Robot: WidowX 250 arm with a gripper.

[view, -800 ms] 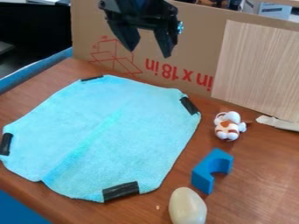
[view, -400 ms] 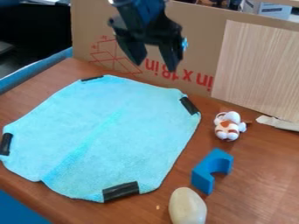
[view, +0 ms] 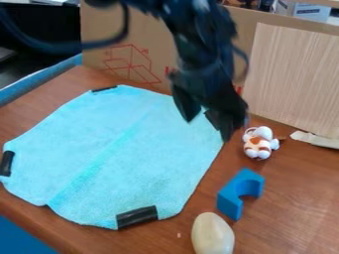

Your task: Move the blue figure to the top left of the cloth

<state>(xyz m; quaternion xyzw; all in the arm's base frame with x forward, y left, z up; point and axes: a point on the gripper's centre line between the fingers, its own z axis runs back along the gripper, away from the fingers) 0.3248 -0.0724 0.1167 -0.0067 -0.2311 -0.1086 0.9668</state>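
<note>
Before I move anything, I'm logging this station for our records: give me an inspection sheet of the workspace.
Surface: brown table, wood-grained.
Job's things: blue figure, notched, on the table beside the light blue cloth, not on it; black strips at the cloth's edges.
Clutter: white-and-orange toy, pale egg-shaped thing, whitish strip.
Gripper: over the cloth's upper-right edge, fingers apart, nothing held.
Cables: dark cable looping at upper left.
Surroundings: printed cardboard and wood-grain panel behind.
</note>
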